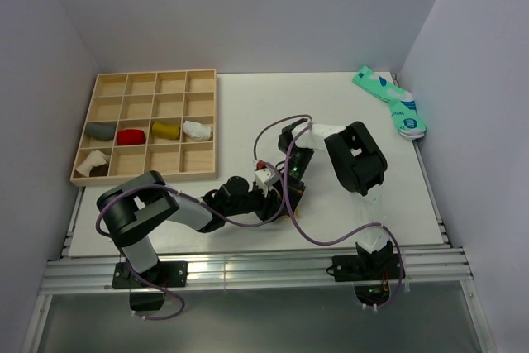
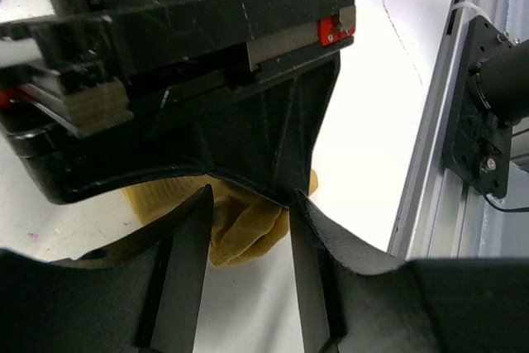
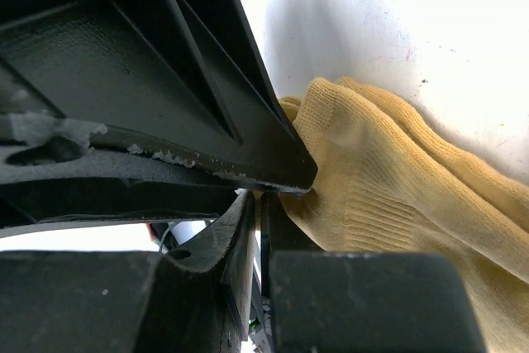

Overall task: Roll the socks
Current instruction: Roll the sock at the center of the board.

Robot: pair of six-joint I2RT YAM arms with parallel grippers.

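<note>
A mustard-yellow sock (image 3: 388, 196) lies on the white table (image 1: 347, 204) near the front middle. In the top view both grippers hide almost all of it. My right gripper (image 3: 258, 200) is shut on a thin edge of this sock; in the top view it (image 1: 287, 190) points down beside the left one. My left gripper (image 2: 248, 196) is open, low over the table, with the sock's bunched end (image 2: 244, 225) just beyond its fingertips and apart from them. It also shows in the top view (image 1: 266, 201). The beige sock with dark brown bands is in the tray at the left.
A green and white pair of socks (image 1: 390, 102) lies at the table's far right corner. A wooden compartment tray (image 1: 83, 142) at the left holds several rolled socks, among them red (image 1: 131, 136) and mustard (image 1: 165, 130). An aluminium rail (image 2: 430, 171) runs along the front edge.
</note>
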